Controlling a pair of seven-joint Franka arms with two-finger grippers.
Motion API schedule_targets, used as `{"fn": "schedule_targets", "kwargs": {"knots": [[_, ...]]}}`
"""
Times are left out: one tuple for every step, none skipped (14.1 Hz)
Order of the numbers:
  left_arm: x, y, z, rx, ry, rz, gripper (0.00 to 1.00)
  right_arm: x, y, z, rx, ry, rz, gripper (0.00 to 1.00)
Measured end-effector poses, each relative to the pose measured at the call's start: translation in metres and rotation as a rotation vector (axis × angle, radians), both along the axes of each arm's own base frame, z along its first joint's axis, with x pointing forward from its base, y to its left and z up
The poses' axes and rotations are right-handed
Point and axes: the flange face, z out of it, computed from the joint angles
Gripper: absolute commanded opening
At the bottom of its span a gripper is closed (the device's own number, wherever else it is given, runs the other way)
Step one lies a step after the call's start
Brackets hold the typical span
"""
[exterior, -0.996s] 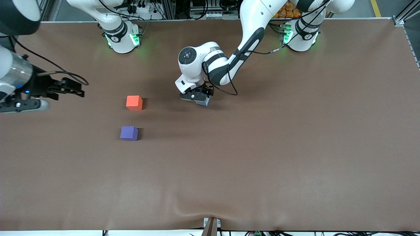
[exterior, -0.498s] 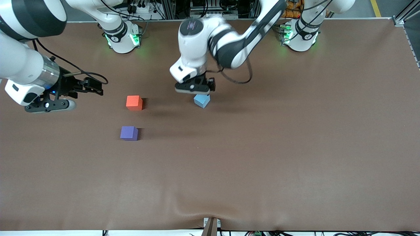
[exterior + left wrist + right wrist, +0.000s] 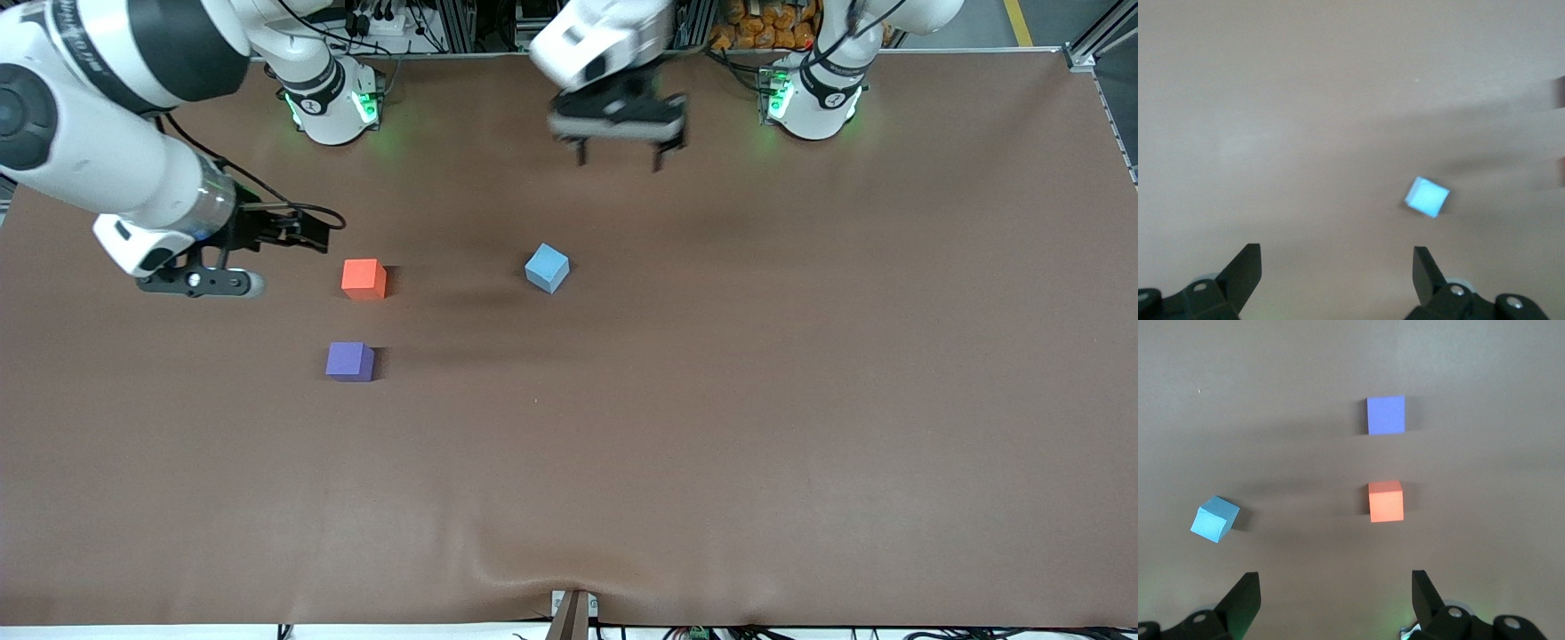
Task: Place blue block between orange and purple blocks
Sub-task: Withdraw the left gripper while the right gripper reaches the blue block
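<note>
**Blue block sits loose on the tabletop, both grippers in the air**

Blue block (image 3: 547, 268) rests on the brown tabletop (image 3: 711, 400), turned corner-on to the front camera, and nothing is touching it. It lies in the half of the tabletop nearer the robots' edge, roughly midway between the two ends, and well apart from the other two cubes.

Over toward the right arm's end we have the orange block (image 3: 364, 278), sitting square, about as far from the front camera as the blue one. Purple block (image 3: 349, 361) lies nearer to the front camera than the orange one, almost directly in line with it, with a strip of bare tabletop between the pair. That strip holds nothing.

Left gripper (image 3: 620, 158) hangs high over the tabletop close to the robots' edge, jaws spread wide and holding nothing. Its wrist view shows the blue cube (image 3: 1427, 197) down below, off to one side of the open jaws.

Right gripper (image 3: 307, 231) hovers over the tabletop just beside the orange block, toward the right arm's end. Its jaws are spread too and carry nothing. From its wrist camera, all three cubes are in sight: blue (image 3: 1215, 519), orange (image 3: 1385, 501) and purple (image 3: 1385, 415).
</note>
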Motion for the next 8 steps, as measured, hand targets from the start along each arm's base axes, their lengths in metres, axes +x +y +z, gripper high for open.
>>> {"fn": "schedule_targets", "kwargs": {"knots": [[0.006,0.027,0.017,0.009,0.003,0.006,1.0,-0.004,0.012,-0.007,-0.008,0.009,-0.017,1.0],[0.012,0.052,0.03,0.015,0.003,0.021,1.0,-0.009,0.027,-0.015,-0.017,0.012,-0.039,1.0],[0.02,0.076,0.042,0.017,-0.001,0.043,1.0,-0.015,0.047,-0.025,-0.026,0.006,-0.061,1.0],[0.028,0.099,0.051,0.02,-0.004,0.064,1.0,-0.022,0.069,-0.036,-0.03,-0.008,-0.089,1.0],[0.036,0.123,0.06,0.024,-0.007,0.083,1.0,-0.03,0.093,-0.049,-0.024,-0.027,-0.131,1.0],[0.043,0.15,0.068,0.031,-0.007,0.099,1.0,-0.04,0.119,-0.063,-0.009,-0.048,-0.173,1.0],[0.051,0.18,0.075,0.04,-0.002,0.11,1.0,-0.051,0.144,-0.076,0.005,-0.072,-0.205,1.0],[0.059,0.212,0.082,0.05,0.003,0.117,1.0,-0.063,0.166,-0.092,0.015,-0.09,-0.229,1.0]]}}
